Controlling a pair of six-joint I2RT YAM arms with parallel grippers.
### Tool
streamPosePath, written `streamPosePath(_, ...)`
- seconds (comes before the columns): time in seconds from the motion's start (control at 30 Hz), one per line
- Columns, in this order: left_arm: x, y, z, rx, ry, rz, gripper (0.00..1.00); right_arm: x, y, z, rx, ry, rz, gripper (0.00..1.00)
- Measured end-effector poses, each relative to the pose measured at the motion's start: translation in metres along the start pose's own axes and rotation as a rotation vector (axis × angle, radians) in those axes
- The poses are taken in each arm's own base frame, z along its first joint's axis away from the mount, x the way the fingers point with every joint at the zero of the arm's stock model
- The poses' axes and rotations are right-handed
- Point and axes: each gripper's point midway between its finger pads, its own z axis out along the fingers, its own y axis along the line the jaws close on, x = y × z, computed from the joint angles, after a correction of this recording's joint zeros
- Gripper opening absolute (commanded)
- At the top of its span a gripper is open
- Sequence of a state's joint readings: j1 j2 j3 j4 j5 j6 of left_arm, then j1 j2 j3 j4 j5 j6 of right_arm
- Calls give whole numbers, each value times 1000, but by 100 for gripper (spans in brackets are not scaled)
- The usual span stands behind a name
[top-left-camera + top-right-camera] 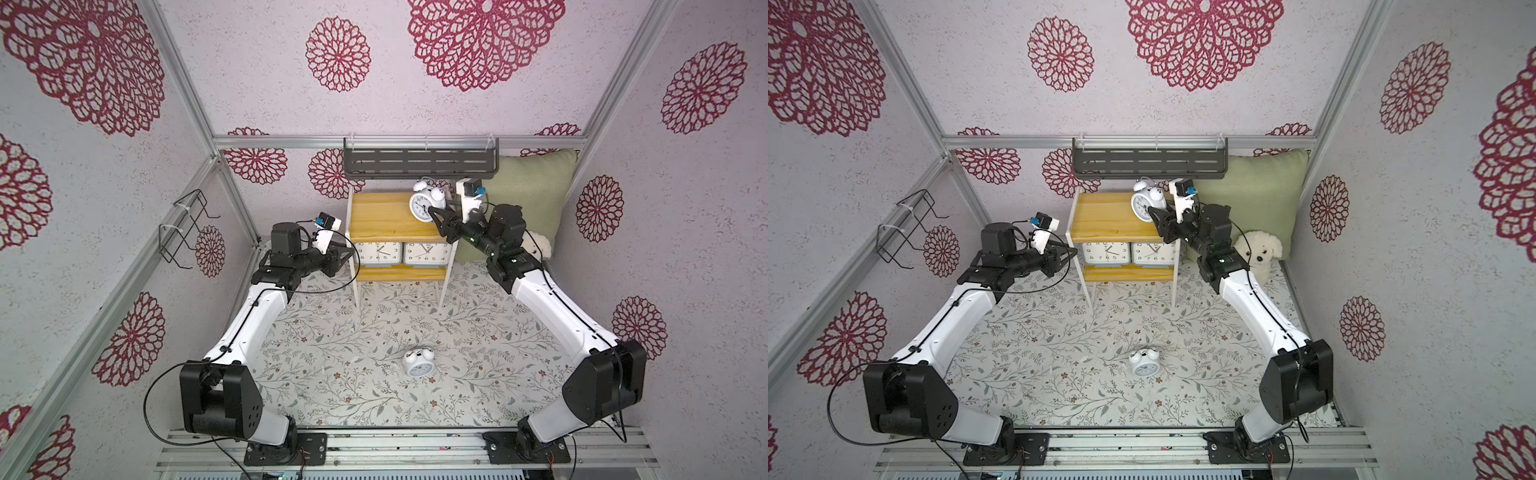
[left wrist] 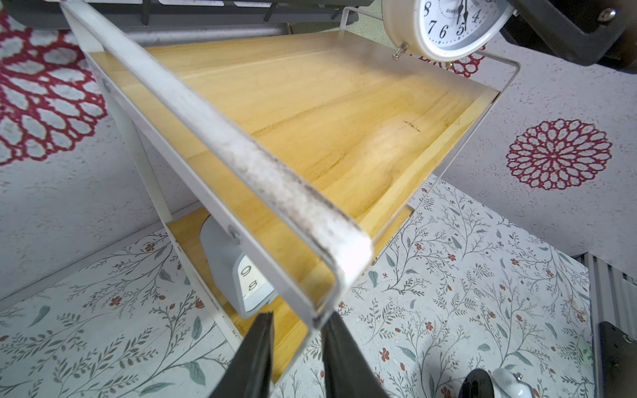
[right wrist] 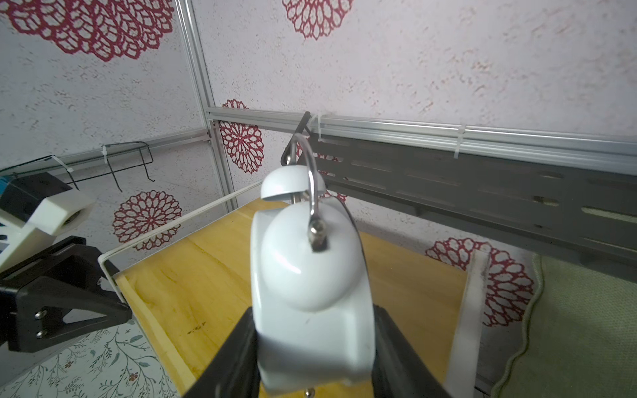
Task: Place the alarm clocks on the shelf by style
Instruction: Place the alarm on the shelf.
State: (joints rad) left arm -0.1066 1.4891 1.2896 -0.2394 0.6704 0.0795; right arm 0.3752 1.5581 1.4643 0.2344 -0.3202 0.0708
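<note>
Shelf [image 1: 386, 216]: lower tier holds two grey clocks [image 1: 379, 253] (right gripper [image 3: 315, 348] clamps twin-bell clock [image 1: 422, 205]; left gripper [image 2: 299, 320] closing).

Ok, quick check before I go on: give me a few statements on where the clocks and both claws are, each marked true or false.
1. Both grey clocks stand on the shelf's lower board. True.
2. The right claw is empty. False: it grips a twin-bell clock over the top board.
3. The second twin-bell clock is on the shelf. False: it lies on the floral mat in front of the shelf.
4. The left claw holds no clock; its fingers straddle the shelf's side frame. True.
</note>
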Motion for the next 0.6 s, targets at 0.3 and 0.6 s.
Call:
streamPosePath(0.3,8,-1,4,10,28,-5,25,4,-5,-1,13,16,5,34)
streamPosePath(0.6,12,-1,7,13,44,-8,25,4,-8,-1,19,16,5,35)
